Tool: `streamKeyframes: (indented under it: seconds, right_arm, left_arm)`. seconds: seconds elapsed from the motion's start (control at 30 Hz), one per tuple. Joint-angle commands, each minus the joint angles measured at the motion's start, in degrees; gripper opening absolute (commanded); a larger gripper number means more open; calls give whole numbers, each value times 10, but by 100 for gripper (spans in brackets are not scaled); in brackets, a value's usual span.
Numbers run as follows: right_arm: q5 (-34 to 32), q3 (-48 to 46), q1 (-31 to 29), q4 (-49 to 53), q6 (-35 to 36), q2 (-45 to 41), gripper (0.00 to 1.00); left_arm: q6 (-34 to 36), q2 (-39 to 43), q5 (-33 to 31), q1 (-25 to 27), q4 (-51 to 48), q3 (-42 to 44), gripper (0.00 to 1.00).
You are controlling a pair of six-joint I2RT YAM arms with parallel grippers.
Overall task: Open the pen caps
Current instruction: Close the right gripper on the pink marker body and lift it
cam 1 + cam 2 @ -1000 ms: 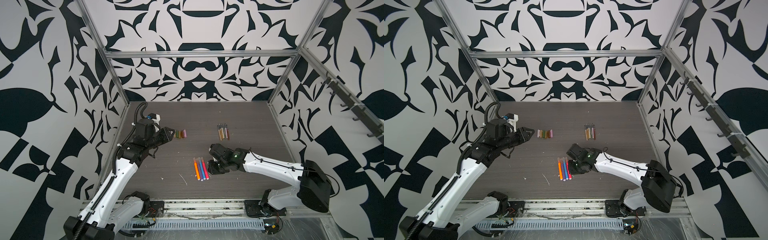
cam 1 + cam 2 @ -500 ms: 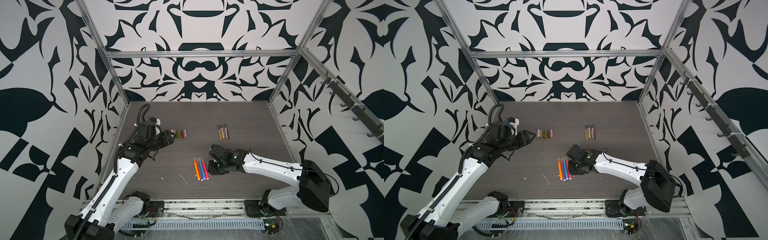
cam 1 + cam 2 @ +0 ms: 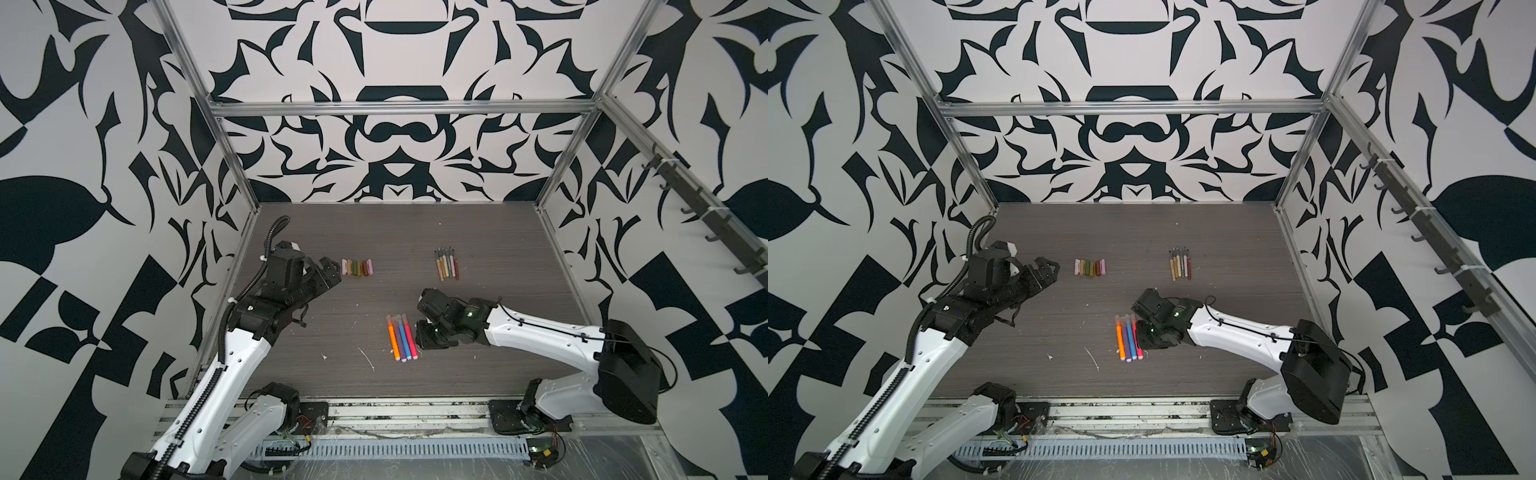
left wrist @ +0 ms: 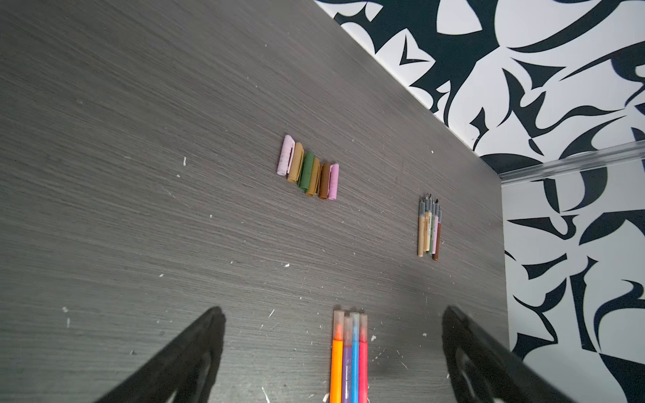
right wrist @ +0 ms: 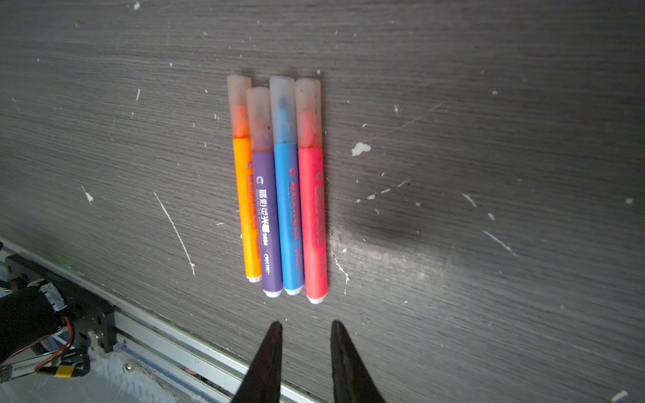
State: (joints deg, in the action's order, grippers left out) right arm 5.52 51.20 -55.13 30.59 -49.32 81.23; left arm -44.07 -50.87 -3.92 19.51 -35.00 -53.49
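Observation:
Several loose pen caps point(image 3: 357, 267) point(image 3: 1090, 267) point(image 4: 309, 167), pink, tan, green and brown, lie in a row at the table's back left. My left gripper point(image 3: 332, 272) point(image 3: 1054, 271) point(image 4: 333, 310) hovers just left of that row, open wide and empty. Several thin uncapped pens point(image 3: 446, 266) point(image 3: 1180, 266) point(image 4: 430, 226) lie at the back right. Orange, purple, blue and pink thick pens point(image 3: 401, 336) point(image 3: 1128, 336) point(image 5: 279, 188) lie side by side in the middle, each wearing a translucent cap point(image 5: 239, 101). My right gripper point(image 3: 422, 336) point(image 5: 306, 323) sits beside the pink one, slightly open, holding nothing.
The dark wood-grain table point(image 3: 415, 232) carries white flecks and scratches point(image 3: 368, 358). Patterned walls and metal frame posts point(image 3: 559, 166) close in the back and sides. A metal rail point(image 3: 374, 409) runs along the front edge, near the right gripper.
My left gripper has opened from partly open to wide and drawn back a little from the row of caps. The right arm has stayed still.

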Motion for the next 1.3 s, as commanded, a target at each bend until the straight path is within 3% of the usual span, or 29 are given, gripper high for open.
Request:
streamKeyframes:
  seconds: [0.0, 0.73, 1.27]
  right_arm:
    - [9, 30, -2, 10, 17, 14, 27]
    - [25, 56, -3, -8, 26, 137, 27]
    - [-27, 79, -2, 75, 17, 159, 28]
  left_arm:
    - [22, 13, -21, -1, -10, -8, 100]
    - [55, -11, 43, -2, -48, -46, 99]
    - [62, -10, 62, -2, -35, -41, 99]
